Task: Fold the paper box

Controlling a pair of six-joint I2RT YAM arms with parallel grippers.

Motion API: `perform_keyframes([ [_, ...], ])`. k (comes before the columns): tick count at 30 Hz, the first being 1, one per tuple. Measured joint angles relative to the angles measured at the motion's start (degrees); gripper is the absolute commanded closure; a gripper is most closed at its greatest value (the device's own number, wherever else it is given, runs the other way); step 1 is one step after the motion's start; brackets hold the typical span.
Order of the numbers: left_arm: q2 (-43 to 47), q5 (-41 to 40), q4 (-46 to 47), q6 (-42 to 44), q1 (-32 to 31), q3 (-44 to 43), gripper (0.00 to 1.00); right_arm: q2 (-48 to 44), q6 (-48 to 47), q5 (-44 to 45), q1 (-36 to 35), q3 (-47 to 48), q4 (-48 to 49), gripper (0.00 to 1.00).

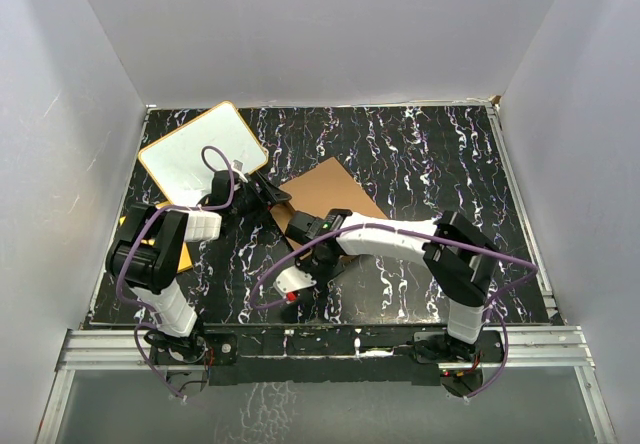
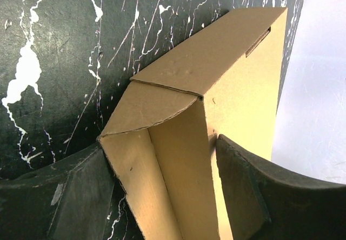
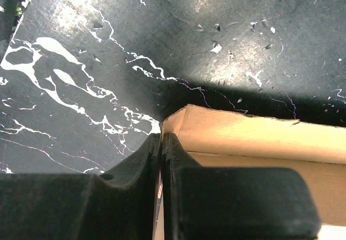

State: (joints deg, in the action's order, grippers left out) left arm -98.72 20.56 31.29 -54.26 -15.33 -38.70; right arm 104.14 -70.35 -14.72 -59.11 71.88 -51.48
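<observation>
Left jaws stand apart around a raised corner of the box [image 2: 216, 61], one on each side of its folded wall; whether they pinch it I cannot tell. Right jaws are closed together, tips against a box edge low on the table [image 3: 81, 61]. From above, the box sits mid-frame between my arms, with a white board [image 1: 200, 154] at upper left.

A plain brown corrugated cardboard box [image 1: 330, 189] is seen mid-way across the black white-veined table [image 1: 430, 164]. The left gripper [image 1: 270, 196] is set at its left edge; its near edge is covered by the right arm [image 1: 390, 236]. A white board with orange rim [image 1: 195, 149] is laid far left, a flat orange-yellow sheet [image 1: 186, 256] partly hidden beneath the left arm [image 1: 160, 254]
</observation>
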Motion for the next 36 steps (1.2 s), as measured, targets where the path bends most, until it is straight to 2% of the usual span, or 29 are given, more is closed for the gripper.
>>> perform_keyframes([
  [12, -0.1, 0.7, 0.8, -0.9, 0.0, 0.2, 0.33, 0.3, -0.4, -0.3, 0.0, 0.5, -0.7, 0.92],
  [25, -1.5, 1.8, 1.7, -1.9, 0.2, -0.2, 0.39, 1.2, -0.9, -0.5, -0.1, 2.0, -2.0, 0.92],
  [36, -2.4, 2.7, 3.3, -2.1, 0.2, -0.2, 0.40, 1.4, 2.6, -2.6, 0.0, 3.4, -1.2, 0.92],
])
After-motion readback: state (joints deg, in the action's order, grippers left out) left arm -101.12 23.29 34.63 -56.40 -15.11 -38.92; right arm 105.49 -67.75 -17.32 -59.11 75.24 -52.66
